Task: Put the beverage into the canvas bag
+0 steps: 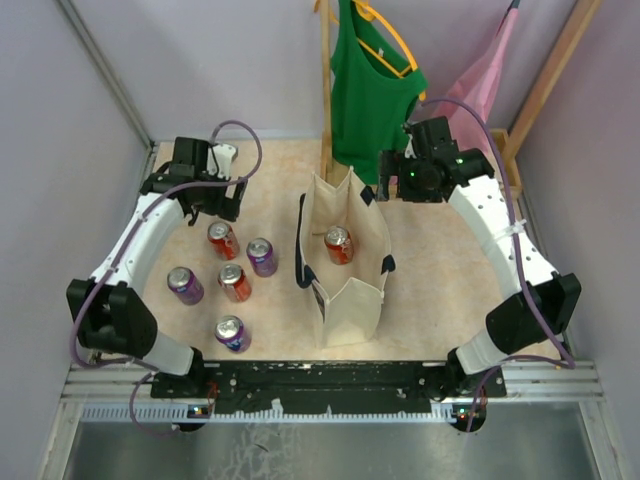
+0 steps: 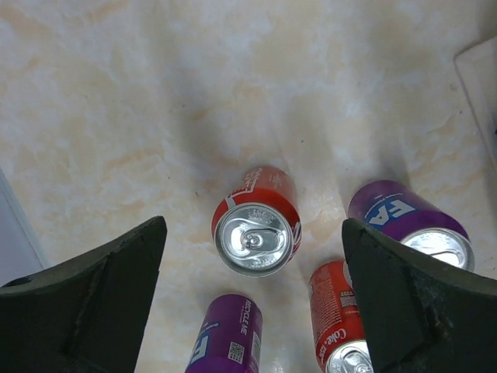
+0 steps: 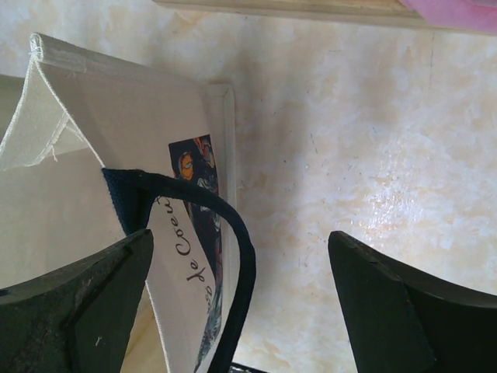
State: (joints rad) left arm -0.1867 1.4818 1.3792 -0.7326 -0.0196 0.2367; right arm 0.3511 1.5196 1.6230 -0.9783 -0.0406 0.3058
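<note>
Pale lilac-grey walls (image 1: 200, 60) close in a table with a beige, marbled top (image 1: 430, 290) on three sides. A grey strip (image 1: 105, 70) runs slantwise down the left wall. At the far edge stands a light wooden upright post (image 1: 325, 90), and a slanted wooden beam (image 1: 548, 80) leans at the right. A green tank top (image 1: 370, 100) hangs on a yellow hanger (image 1: 395, 45), with a pink garment (image 1: 480, 85) beside it. The light is soft and even, and shadows are faint. A dull grey metal sheet (image 1: 320, 445) lies below the table's near edge.

surface: marble-look table (image 1: 440, 270) | centre: canvas bag (image 1: 350, 300) upright | left: two red cans (image 1: 222, 240), three purple cans (image 1: 185, 285), upright
</note>
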